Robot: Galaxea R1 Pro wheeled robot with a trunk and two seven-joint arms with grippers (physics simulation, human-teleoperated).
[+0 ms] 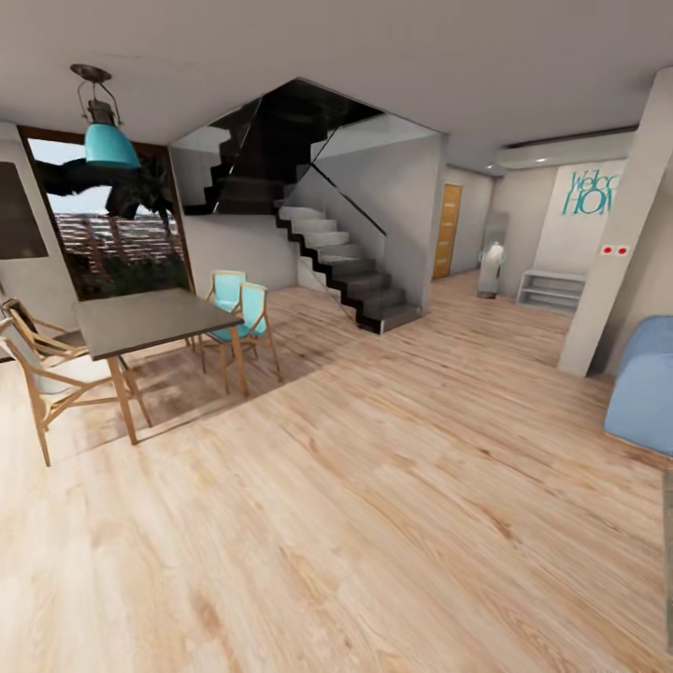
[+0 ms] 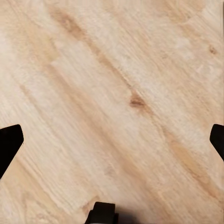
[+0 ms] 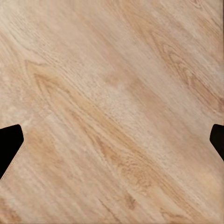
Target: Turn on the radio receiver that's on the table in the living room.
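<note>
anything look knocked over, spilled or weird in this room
Nothing stands out. The dining table stands level with its turquoise chairs upright beside it, and the wood floor shows no spill or debris.

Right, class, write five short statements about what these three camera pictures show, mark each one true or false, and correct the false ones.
1. A dark dining table stands at the left of the head view. True.
2. The chairs behind that table are red. False: they are turquoise.
3. A staircase rises at the back of the room. True.
4. Both wrist views look at carpet. False: they look at light wood floor, with each gripper's dark fingertips spread to the picture's edges.
5. The hanging lamp has a turquoise shade. True.
</note>
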